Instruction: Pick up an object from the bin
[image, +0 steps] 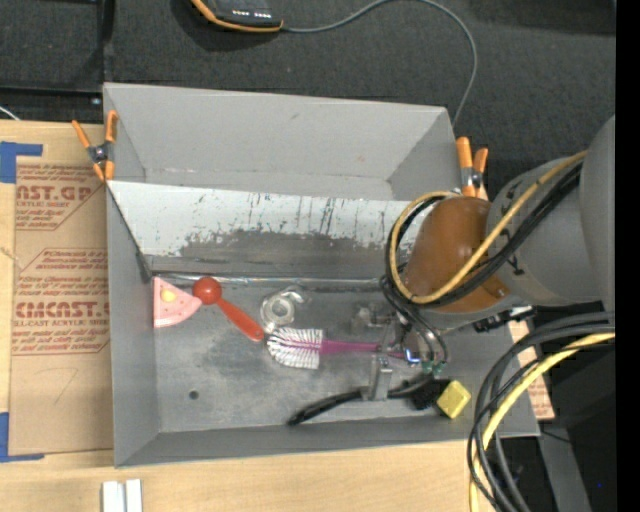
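Observation:
My gripper (376, 350) is low in the bin's right part, open, with one finger on each side of the thin magenta handle of a small brush (296, 347). The brush's white bristle head lies to the gripper's left, on the bin floor. The handle runs between the fingers without either one touching it. Just below the gripper, a long black tool (335, 402) lies along the front wall. A yellow block (453, 398) sits at the tool's right end.
A clear plastic ring (283, 303) lies just above the brush head. A red-orange spoon (225, 305) and a pink wedge (170, 303) lie at the left, near the back wall. The arm with its brown cover and cables hangs over the bin's right side.

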